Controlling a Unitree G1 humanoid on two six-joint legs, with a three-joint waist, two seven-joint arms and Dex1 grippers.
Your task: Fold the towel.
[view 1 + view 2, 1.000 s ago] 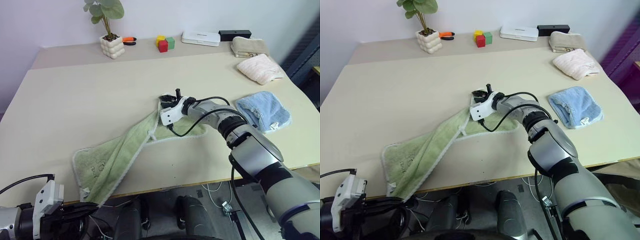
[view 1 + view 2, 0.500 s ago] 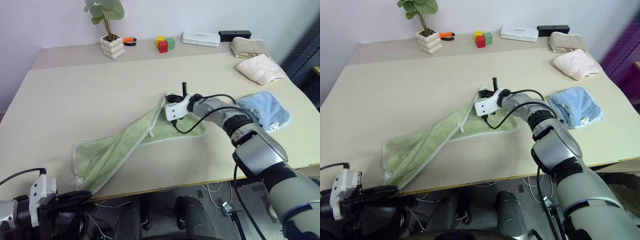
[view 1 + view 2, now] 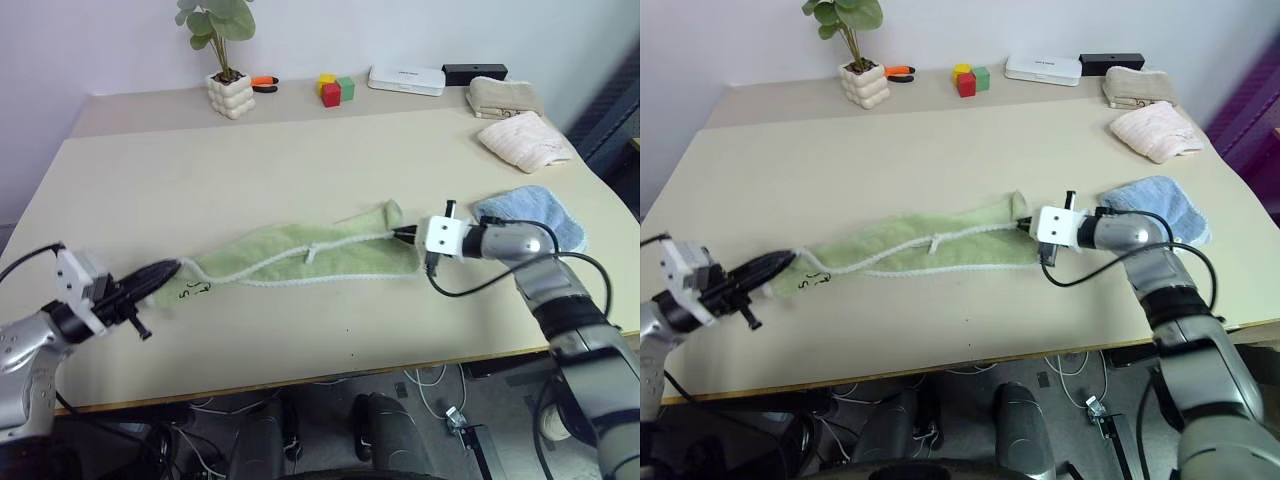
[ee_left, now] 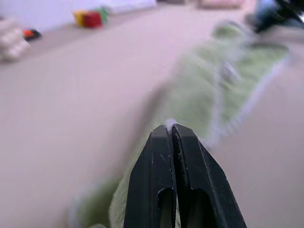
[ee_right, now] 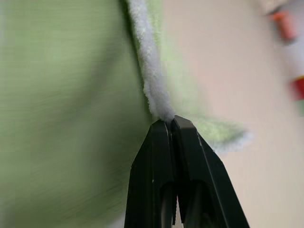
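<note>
Left eye view: the towel [image 3: 300, 255] lies stretched in a long, narrow band across the middle of the surface [image 3: 250, 150], nearer the front edge than the back. The left claw [image 3: 170, 270] pinches its left end, fingers closed on the cloth, and a small dark mark shows on the towel just beside that grip. The right claw [image 3: 408, 236] is closed on the towel's right end — the cloth bunches into a small hump there. A light blue towel [image 3: 535, 212] lies just behind the right arm near the right edge. Along the back edge stand a potted plant [image 3: 222, 60], coloured blocks [image 3: 334, 89], a white box [image 3: 406, 78], a black box [image 3: 474, 72] and two folded pale towels [image 3: 515, 120].

Right eye view: same layout, with the whitish stitched edging running along the towel's length.

Left wrist view: the two black fingers [image 4: 161, 190] are pressed together on a bit of whitish edging, and the green cloth runs away from them across the surface, blurred.

Right wrist view: the fingers [image 5: 161, 190] are shut on the white edging — green terry spreads to one side, bare surface to the other.
</note>
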